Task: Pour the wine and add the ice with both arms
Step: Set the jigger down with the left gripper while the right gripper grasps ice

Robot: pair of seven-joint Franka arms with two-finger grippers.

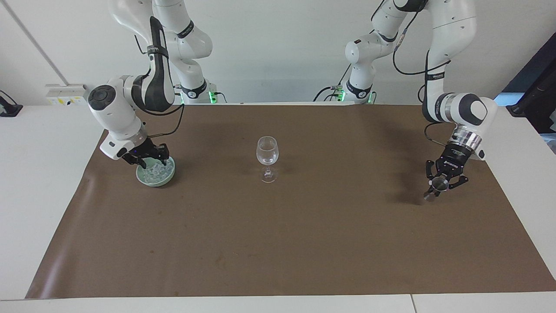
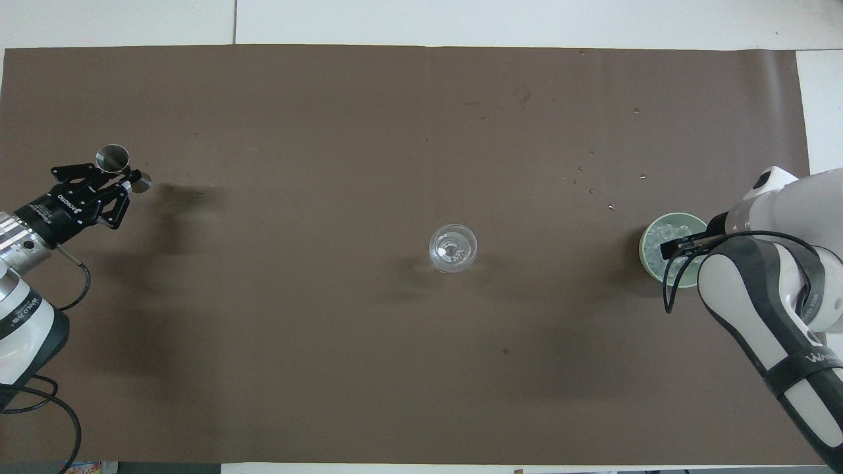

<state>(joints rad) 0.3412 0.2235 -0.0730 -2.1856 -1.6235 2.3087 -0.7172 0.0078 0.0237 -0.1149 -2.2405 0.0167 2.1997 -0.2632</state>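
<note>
- The left gripper (image 1: pixel 439 188) is clenched on a small metal measuring cup (image 1: pixel 437 186), an hourglass-shaped jigger gripped at its waist and tilted, low over the brown mat (image 1: pixel 278 243) toward the left arm's end of the bench (image 1: pixel 26 182).
- In the overhead view the measuring cup (image 2: pixel 113 158) shows its open mouth beside the left gripper (image 2: pixel 128 179), with a smaller round end just beside the fingertips.
- The measuring cup is held clear of the mat; a dark shadow lies on the mat close beside it.
- The right gripper (image 1: pixel 150 161) reaches down into the pale green bowl (image 1: pixel 169 175), its fingertips among the ice (image 1: pixel 157 172); the jaws stand partly open and do not grasp a cube.
- From overhead the right gripper (image 2: pixel 678 247) lies over the bowl (image 2: pixel 649 258), and the arm's white and grey forearm covers part of the rim.
- The ice (image 2: pixel 660 243) is a heap of small clear cubes filling the bowl, which stands on the mat toward the right arm's end of the bench.
- A clear wine glass (image 1: pixel 267 157) stands upright on its stem about midway between the two grippers, well apart from both; from overhead the wine glass (image 2: pixel 452 248) looks clear.
- A few tiny specks dot the mat farther from the robots than the bowl.
</note>
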